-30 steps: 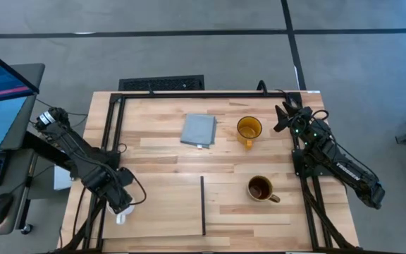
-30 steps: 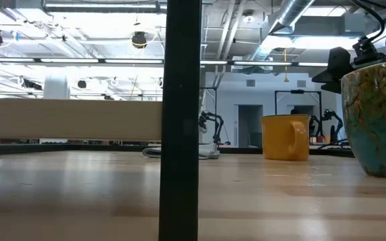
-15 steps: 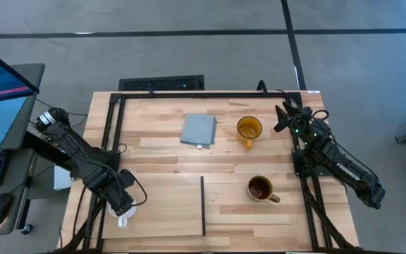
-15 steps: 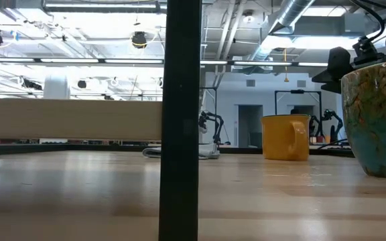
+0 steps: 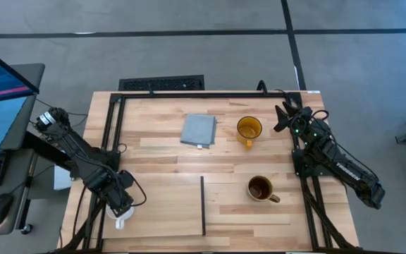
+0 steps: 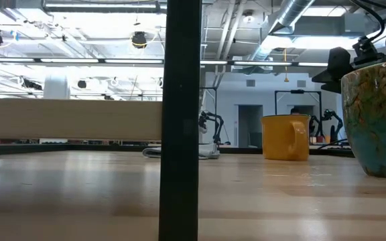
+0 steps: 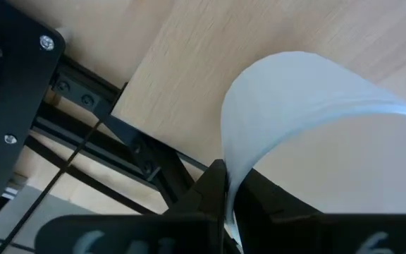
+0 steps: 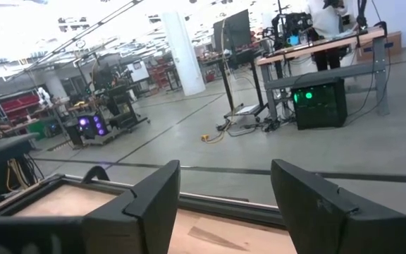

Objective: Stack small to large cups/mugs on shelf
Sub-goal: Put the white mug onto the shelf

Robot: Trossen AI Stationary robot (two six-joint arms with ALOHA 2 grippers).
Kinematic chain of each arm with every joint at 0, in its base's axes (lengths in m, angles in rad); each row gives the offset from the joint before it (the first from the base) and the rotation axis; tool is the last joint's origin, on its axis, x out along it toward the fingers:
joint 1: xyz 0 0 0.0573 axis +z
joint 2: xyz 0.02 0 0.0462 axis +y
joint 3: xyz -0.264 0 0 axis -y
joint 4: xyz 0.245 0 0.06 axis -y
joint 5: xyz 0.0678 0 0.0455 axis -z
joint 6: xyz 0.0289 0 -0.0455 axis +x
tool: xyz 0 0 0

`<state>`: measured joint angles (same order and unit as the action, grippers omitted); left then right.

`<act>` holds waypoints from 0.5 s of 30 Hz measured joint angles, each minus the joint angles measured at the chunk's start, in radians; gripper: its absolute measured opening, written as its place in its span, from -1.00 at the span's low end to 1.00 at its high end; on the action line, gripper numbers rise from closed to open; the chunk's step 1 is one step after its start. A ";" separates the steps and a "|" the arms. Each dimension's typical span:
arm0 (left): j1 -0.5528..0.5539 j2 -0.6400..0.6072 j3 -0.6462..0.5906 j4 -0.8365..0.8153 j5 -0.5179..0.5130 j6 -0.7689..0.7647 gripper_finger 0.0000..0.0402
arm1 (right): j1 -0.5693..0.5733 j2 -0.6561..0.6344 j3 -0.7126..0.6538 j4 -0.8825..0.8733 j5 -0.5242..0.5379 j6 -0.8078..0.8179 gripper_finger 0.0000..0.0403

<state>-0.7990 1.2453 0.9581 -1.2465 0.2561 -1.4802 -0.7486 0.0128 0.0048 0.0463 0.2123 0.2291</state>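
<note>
table: pale wood table (image 5: 161, 152) | shelf: flat pale wood panel (image 5: 168, 208) at 6 o'clock | left hand (image 5: 120, 209) at 7 o'clock pinches small white ceramic mug (image 7: 330, 141) by its rim: light, rigid, glossy, likely slippery, breakable | right hand (image 5: 285, 116) at 2 o'clock, spread, idle

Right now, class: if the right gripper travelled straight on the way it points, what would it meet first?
Probably nothing on the table. The right gripper, fingers open, sits at the far right corner, pointing out past the pale wooden table's edge toward open floor; depth beyond is unclear.
</note>
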 joint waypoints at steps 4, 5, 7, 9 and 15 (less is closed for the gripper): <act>0.000 0.000 0.000 0.004 -0.006 0.003 -0.87 | 0.000 0.000 0.000 0.000 0.002 -0.001 0.22; 0.000 0.000 0.000 0.008 -0.006 0.010 -0.86 | 0.000 0.000 0.000 0.000 0.002 -0.001 0.22; 0.000 0.000 0.000 0.012 -0.006 0.023 -0.84 | 0.000 0.000 0.000 0.001 0.002 -0.001 0.22; 0.000 0.000 0.000 0.012 -0.006 0.027 -0.84 | 0.000 0.000 0.000 0.001 0.002 -0.001 0.22; 0.000 0.000 0.000 0.012 -0.007 0.028 -0.83 | 0.000 0.000 0.000 0.001 0.002 -0.002 0.22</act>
<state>-0.7990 1.2453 0.9581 -1.2347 0.2493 -1.4525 -0.7486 0.0130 0.0051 0.0471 0.2146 0.2276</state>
